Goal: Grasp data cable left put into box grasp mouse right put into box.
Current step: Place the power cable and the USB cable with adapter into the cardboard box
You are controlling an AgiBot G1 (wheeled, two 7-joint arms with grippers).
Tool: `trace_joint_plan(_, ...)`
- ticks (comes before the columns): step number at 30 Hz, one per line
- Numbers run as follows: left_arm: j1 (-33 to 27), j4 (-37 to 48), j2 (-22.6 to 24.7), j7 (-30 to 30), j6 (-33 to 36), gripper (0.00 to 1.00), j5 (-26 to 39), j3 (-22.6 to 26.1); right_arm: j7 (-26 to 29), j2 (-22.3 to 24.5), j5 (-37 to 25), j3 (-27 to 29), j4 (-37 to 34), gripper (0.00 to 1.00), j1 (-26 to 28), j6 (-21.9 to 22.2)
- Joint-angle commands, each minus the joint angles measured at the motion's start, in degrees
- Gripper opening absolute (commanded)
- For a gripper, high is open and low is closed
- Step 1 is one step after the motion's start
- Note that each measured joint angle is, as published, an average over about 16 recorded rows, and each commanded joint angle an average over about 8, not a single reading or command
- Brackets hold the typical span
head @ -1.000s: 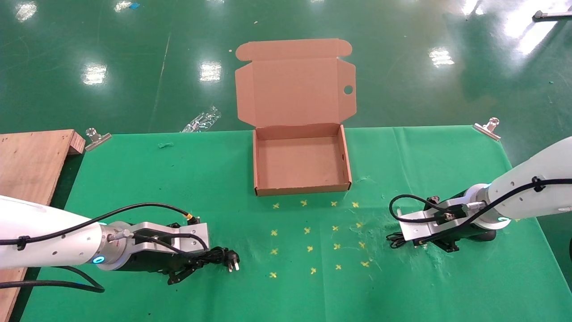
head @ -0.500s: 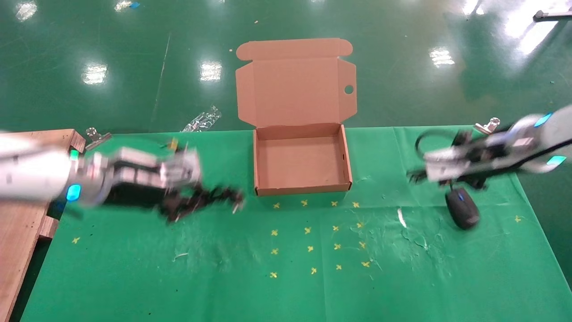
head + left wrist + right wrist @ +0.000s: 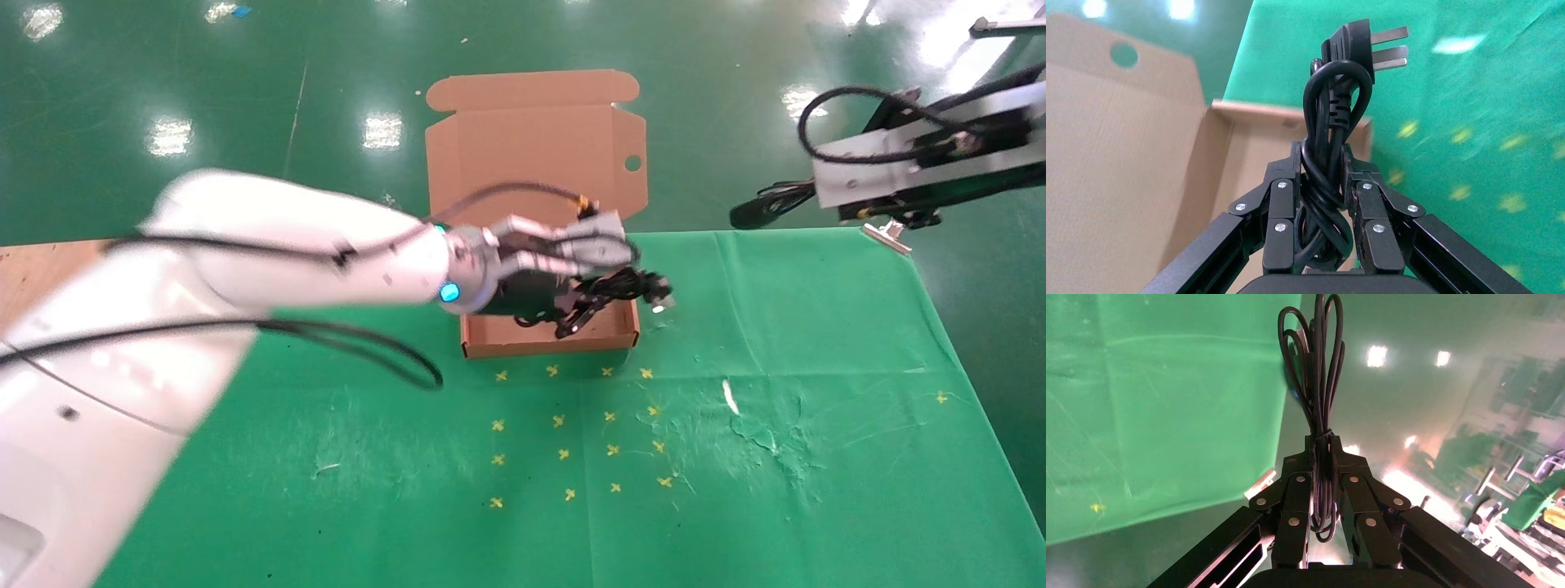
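Observation:
My left gripper (image 3: 576, 318) is shut on the coiled power cord (image 3: 613, 287) and holds it over the right part of the open cardboard box (image 3: 543, 347). The silver-pronged plug (image 3: 659, 296) sticks out past the box's right wall. In the left wrist view the fingers (image 3: 1281, 202) clamp the thick cord (image 3: 1329, 122), with the box (image 3: 1242, 159) below. My right gripper (image 3: 817, 200) is raised high by the table's far right corner, shut on the mouse's bundled thin wire (image 3: 1318, 373). A dark shape (image 3: 750, 214) hangs at its tip. It is the mouse body.
The box lid (image 3: 535, 139) stands up behind the box, with its round hole (image 3: 632, 163) on the right. A metal clip (image 3: 887, 233) holds the green cloth (image 3: 735, 457) at the far right corner. A wooden board (image 3: 33, 261) lies at the left. Yellow marks (image 3: 564, 452) dot the cloth.
My left arm has lifted the power cord off the cloth and carried it right, over the box. My right arm has risen up and back with the mouse wire.

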Motion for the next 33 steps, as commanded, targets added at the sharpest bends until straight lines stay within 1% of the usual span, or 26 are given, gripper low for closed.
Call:
trace_joint_plan(1, 0.63, 0.79, 1.67, -0.83, -4.41, 0.06, 3.09, 3.5, -0.21, 0.15, 0.68, 0.26, 0.12, 0.0, 1.57, -1.14)
trace_joint_plan(4, -0.01, 1.14, 1.74, -4.44, -8.88, 0.44, 4.8, 9.04, -0.67, 0.48, 1.61, -0.13, 0.13, 0.0, 2.69, -1.65)
trace_joint_plan(8, -1.64, 1.57, 1.69, -8.66, -11.87, 0.94, 4.55, 14.68, -0.8, 0.61, 2.51, -0.8, 0.13, 0.0, 3.41, -1.43)
trace_joint_plan(9, -2.04, 1.65, 1.67, -9.44, -12.35, 1.0, 4.27, 15.83, -0.76, 0.52, 2.67, -0.96, 0.14, 0.0, 3.51, -1.27)
trace_joint_plan(16, -4.39, 2.21, 1.56, -13.38, -15.22, 1.0, 2.17, 22.31, -1.03, -1.13, 3.92, -1.57, 0.2, 0.0, 4.38, 0.18)
trace_joint_plan(22, -6.01, 3.5, 1.17, -15.74, -17.06, 1.0, 0.41, 25.63, -2.23, -3.18, 4.61, -1.82, 0.15, 0.0, 4.97, 2.02)
trace_joint_plan(27, -7.77, 7.41, -1.17, -18.4, -18.16, 1.0, -2.33, 24.78, -3.66, -5.81, 5.28, -1.96, 0.04, 0.0, 4.64, 4.64)
trace_joint_plan(33, -9.9, 11.62, -8.62, -20.28, -17.86, 1.0, -6.34, 21.71, -5.3, -9.32, 8.28, -1.97, -0.08, 0.0, 2.87, 7.18)
